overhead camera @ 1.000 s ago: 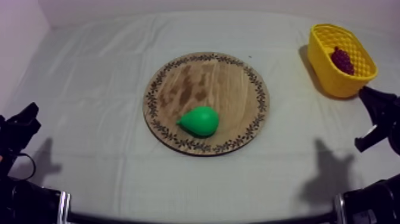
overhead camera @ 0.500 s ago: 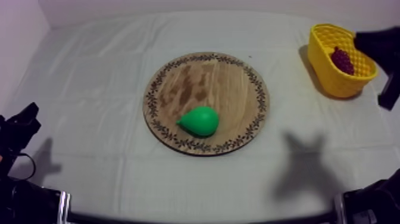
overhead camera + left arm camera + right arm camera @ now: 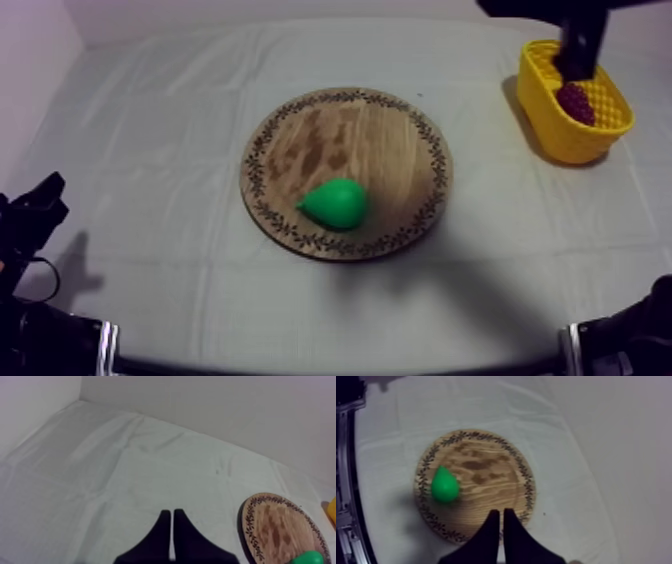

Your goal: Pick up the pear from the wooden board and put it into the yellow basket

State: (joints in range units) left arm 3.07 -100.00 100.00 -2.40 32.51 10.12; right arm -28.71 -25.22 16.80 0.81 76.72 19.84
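A green pear (image 3: 335,203) lies on the near part of the round wooden board (image 3: 350,140) in the middle of the table. The yellow basket (image 3: 560,135) stands at the far right with a bunch of grapes (image 3: 575,102) inside. My right arm (image 3: 578,40) comes in at the upper right, above the basket. My right gripper (image 3: 501,516) is shut on nothing and held high, beyond the board's (image 3: 486,471) far rim, well away from the pear (image 3: 444,484). My left gripper (image 3: 171,521) is shut on nothing over bare cloth, resting low at the left (image 3: 40,200).
Grey-white cloth covers the table, with walls behind it and at the left. The left wrist view has the board (image 3: 277,526) and a bit of the pear (image 3: 311,558) off to one side. Wide bare cloth surrounds the board.
My right arm has risen from the lower right edge and swung to the upper right, above the basket. Its shadow slid leftward across the cloth. The pear and left arm have not moved.
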